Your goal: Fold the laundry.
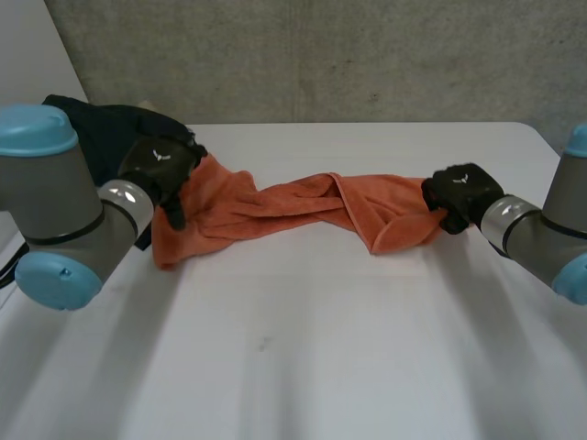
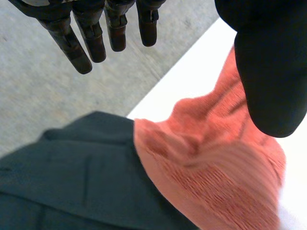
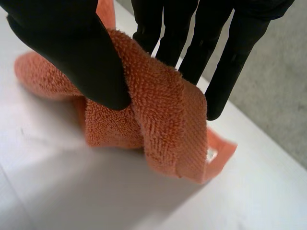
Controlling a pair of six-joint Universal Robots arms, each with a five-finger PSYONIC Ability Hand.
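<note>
An orange towel (image 1: 303, 202) lies twisted and stretched across the white table (image 1: 321, 357) between my two hands. My left hand (image 1: 160, 167) hovers over the towel's left end, fingers (image 2: 91, 40) straight and the thumb apart, holding nothing. Under its palm the towel (image 2: 216, 167) lies bunched. My right hand (image 1: 459, 194) is at the towel's right end. There the thumb (image 3: 76, 52) pinches a fold of the towel (image 3: 158, 110) against the fingers, lifting that edge a little off the table.
A dark garment (image 1: 96, 124) lies heaped at the table's back left corner, touching the towel's left end (image 2: 72, 177). A grey wall stands behind the table. The table's front half is bare white surface.
</note>
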